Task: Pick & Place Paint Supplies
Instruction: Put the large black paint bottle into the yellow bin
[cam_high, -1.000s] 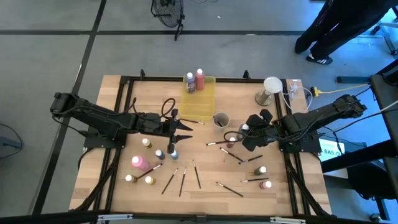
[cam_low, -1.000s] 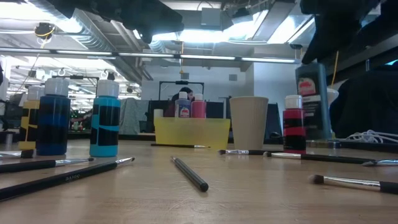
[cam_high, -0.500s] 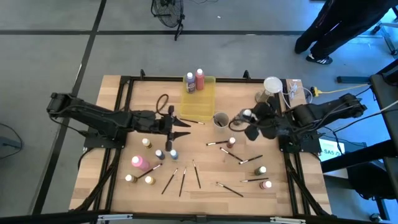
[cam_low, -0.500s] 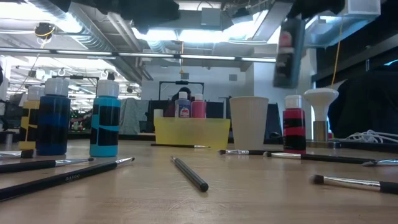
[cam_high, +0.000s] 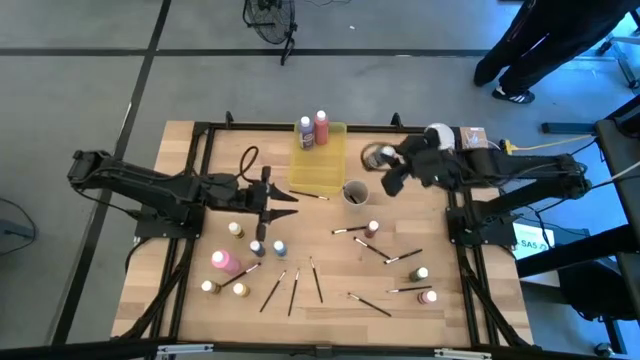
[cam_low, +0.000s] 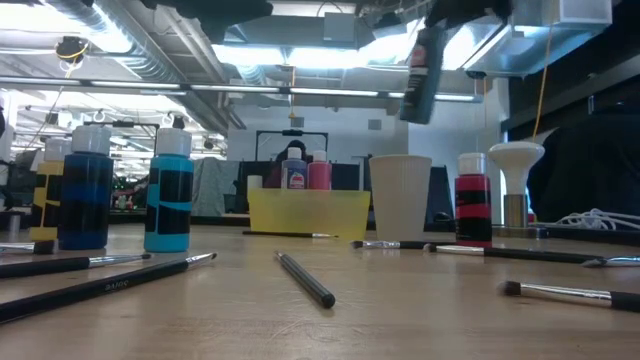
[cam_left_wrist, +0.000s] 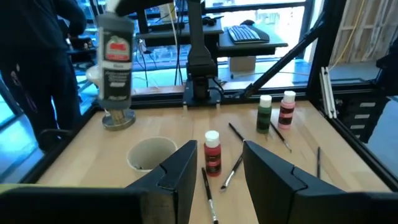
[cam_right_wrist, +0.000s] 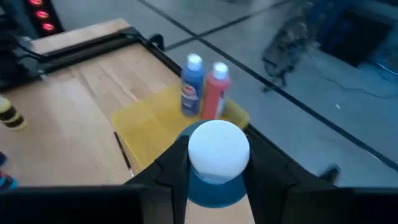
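My right gripper (cam_high: 388, 168) is shut on a dark paint bottle with a white cap (cam_high: 375, 155) and a red label. It holds the bottle in the air beyond the grey cup (cam_high: 353, 191), to the right of the yellow tray (cam_high: 325, 168). A blue bottle (cam_right_wrist: 193, 84) and a red bottle (cam_right_wrist: 216, 88) stand in the tray's far end. My left gripper (cam_high: 288, 197) hangs open over the table just left of the cup, touching nothing. Other bottles (cam_high: 224, 261) and thin brushes (cam_high: 293, 291) stand and lie on the near half of the table. My right gripper pinches the bottle's white cap (cam_right_wrist: 217, 148), one finger (cam_right_wrist: 173, 168) on each side. It comes from the table's right. The bottle (cam_low: 425, 62) is lifted clear and hangs slightly tilted, high above the table.
A red bottle (cam_left_wrist: 212, 152) and brushes lie just near-right of the cup. A white stand (cam_high: 436, 136) and cables sit at the far right corner. Two more bottles (cam_high: 418, 273) stand near the right edge. A person stands beyond the far right corner.
My right gripper has lifted the dark bottle off the table right of the cup. It has carried the bottle up and toward the far edge and the left, ending near the tray. My left gripper has drawn back a little toward the left edge.
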